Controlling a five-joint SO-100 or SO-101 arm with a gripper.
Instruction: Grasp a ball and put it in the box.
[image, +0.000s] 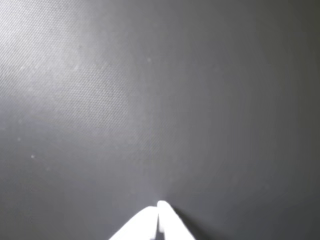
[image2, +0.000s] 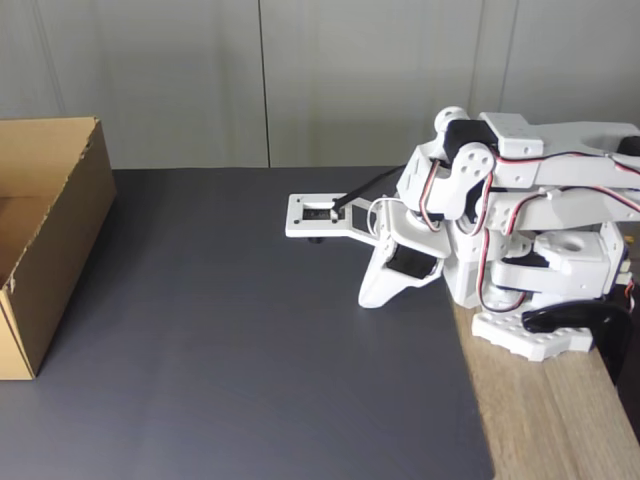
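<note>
The ball is out of view. The brown cardboard box (image2: 62, 235) stands open-topped at the left edge of the fixed view, on the dark mat, and what shows of its inside looks bare. My white arm is folded low at the right, far from the box. My gripper (image2: 369, 299) is held almost flat with its tip at the mat. In the wrist view the gripper (image: 159, 206) enters from the bottom edge, its two white fingertips (image: 167, 215) pressed together with nothing between them, above bare mat.
A dark grey mat (image2: 230, 350) covers most of the table. Bare wood (image2: 550, 420) shows at the right, where the arm's base (image2: 530, 335) is held by a black clamp (image2: 580, 320). A white camera plate (image2: 318, 215) juts left from the wrist. Grey wall panels stand behind.
</note>
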